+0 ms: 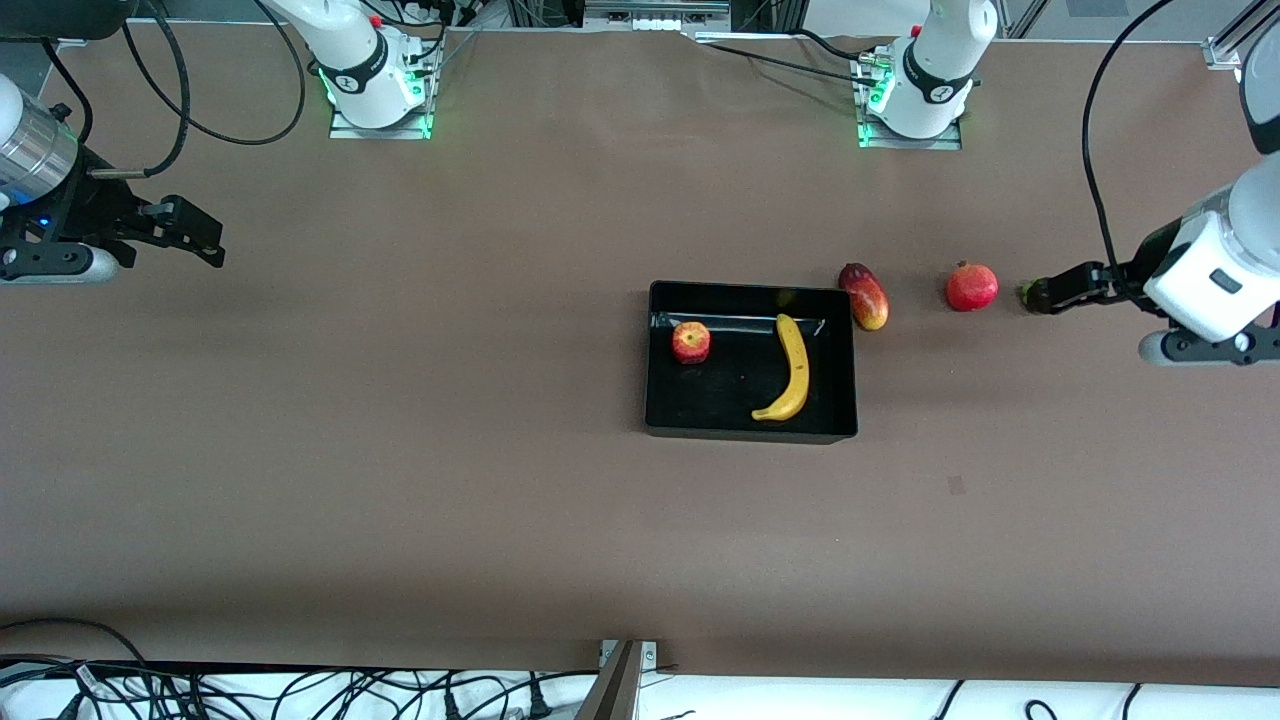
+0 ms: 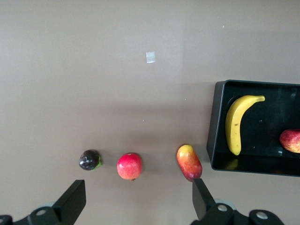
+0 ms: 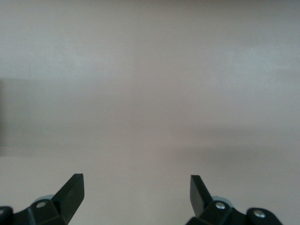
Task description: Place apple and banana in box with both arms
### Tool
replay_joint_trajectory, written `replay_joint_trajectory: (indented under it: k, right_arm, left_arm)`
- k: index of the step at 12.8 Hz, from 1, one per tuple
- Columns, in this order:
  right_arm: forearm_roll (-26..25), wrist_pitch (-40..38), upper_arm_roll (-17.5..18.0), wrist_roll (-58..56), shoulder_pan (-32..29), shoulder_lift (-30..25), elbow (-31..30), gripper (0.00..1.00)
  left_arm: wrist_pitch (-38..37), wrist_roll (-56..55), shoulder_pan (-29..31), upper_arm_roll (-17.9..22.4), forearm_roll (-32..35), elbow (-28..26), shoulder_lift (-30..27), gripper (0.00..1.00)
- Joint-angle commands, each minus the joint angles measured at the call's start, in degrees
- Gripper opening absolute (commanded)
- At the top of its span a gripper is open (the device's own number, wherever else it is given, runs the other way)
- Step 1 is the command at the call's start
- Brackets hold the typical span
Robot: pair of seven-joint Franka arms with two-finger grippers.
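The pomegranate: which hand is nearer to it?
The left hand: beside the pomegranate, toward the left arm's table end. The right hand waits at the right arm's end.

I see box (image 1: 750, 425): black plastic, glossy inner walls throwing pale glare. Banana (image 1: 795, 368): smooth yellow skin, soft sheen. Apple (image 1: 691, 342): red, streaky, dull finish. Table (image 1: 400, 450): matt brown covering, even, no shine. Mango (image 1: 866, 297) and pomegranate (image 1: 972, 286): smooth, slightly shiny skins. Arms: white glossy shells, black bands. Left gripper (image 2: 136, 199) and right gripper (image 3: 136, 192): I read both as matt black plastic.
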Motion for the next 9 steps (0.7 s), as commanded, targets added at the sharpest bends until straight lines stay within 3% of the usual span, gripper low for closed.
replay_joint_trajectory:
  k: [1, 2, 9]
  right_arm:
    - [-1.0, -0.1, 0.8, -0.4, -0.7, 0.0, 0.5, 1.00]
    - [-0.9, -0.1, 0.8, -0.4, -0.7, 0.0, 0.5, 1.00]
    - [-0.8, -0.1, 0.8, -0.4, -0.6, 0.0, 0.5, 1.00]
  left_arm:
    - [8.9, 1.4, -5.1, 8.4, -6.6, -16.4, -12.4, 1.00]
    - [8.8, 2.0, -7.5, 10.4, -6.6, -16.4, -12.8, 1.00]
    - [7.1, 2.3, -8.3, 9.6, -3.0, -14.5, -11.2, 1.00]
